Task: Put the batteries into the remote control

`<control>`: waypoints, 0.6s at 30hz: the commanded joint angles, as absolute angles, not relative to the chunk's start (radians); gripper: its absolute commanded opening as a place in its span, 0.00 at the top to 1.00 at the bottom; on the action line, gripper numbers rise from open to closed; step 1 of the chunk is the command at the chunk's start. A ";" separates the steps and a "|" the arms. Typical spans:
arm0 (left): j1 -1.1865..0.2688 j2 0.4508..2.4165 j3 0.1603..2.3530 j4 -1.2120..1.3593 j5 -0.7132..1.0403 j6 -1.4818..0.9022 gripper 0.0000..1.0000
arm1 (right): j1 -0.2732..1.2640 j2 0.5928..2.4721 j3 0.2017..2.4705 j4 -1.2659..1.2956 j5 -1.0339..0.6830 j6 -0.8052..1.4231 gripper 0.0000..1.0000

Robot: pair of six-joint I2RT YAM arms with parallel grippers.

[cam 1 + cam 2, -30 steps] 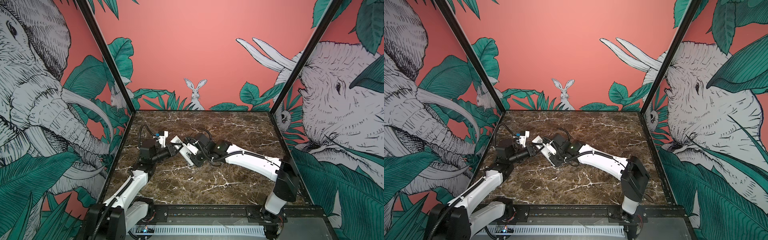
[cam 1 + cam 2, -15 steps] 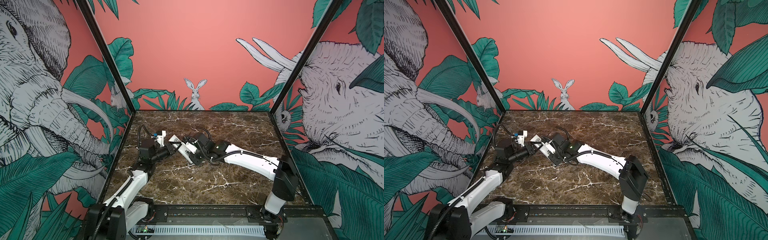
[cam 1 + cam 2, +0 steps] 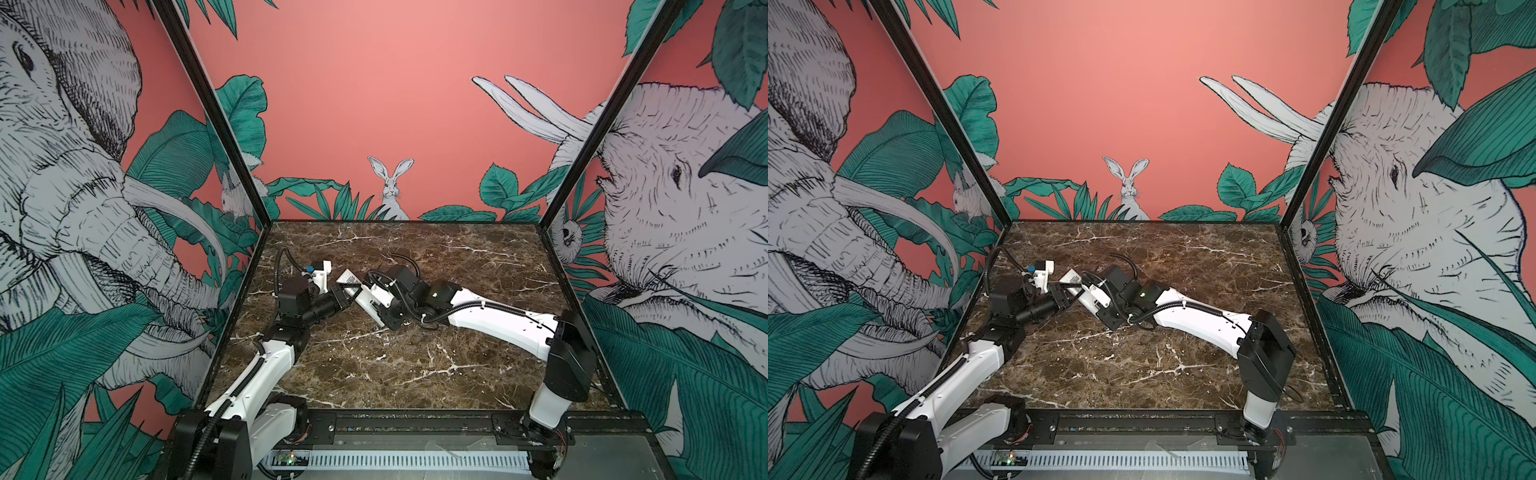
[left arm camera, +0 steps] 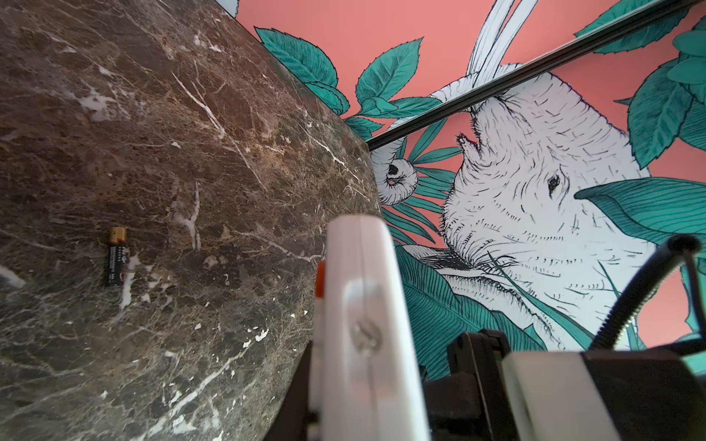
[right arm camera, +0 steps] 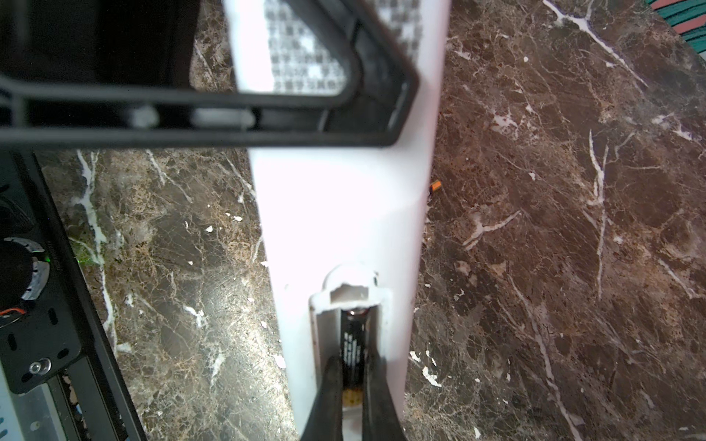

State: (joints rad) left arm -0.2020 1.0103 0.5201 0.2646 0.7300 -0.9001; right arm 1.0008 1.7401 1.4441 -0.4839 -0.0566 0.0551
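My left gripper (image 4: 376, 382) is shut on the white remote control (image 4: 363, 290) and holds it edge-on above the marble table (image 4: 183, 152). In the right wrist view the remote control (image 5: 336, 214) shows its plain back with a label and an open compartment. One of the batteries (image 5: 353, 340) lies in that slot, and my right gripper (image 5: 353, 366) is shut on it. A second battery (image 4: 115, 256), black with a gold end, lies loose on the table. In both top views the two grippers (image 3: 347, 296) (image 3: 1077, 291) meet at the remote control (image 3: 348, 277) (image 3: 1071, 276) at mid-left.
The left arm's black finger frame (image 5: 214, 114) crosses in front of the remote's label end. Painted walls close the table on three sides, and a black rail (image 3: 415, 419) with the arm bases runs along the front edge.
The right arm has shifted a little to the left. The remote and both grips look the same.
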 commanded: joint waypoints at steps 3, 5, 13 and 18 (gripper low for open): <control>-0.242 0.935 0.603 0.311 0.967 -0.903 1.00 | 0.990 1.745 1.404 -0.502 -0.048 0.046 0.94; -0.242 0.940 0.597 0.299 0.945 -0.886 1.00 | 0.991 1.723 1.391 -0.498 -0.057 0.056 0.92; -0.242 0.956 0.581 0.260 0.887 -0.842 1.00 | 1.000 1.691 1.376 -0.499 -0.060 0.075 0.86; -0.242 0.953 0.590 0.203 0.840 -0.822 1.00 | 1.002 1.698 1.391 -0.500 -0.032 0.081 0.83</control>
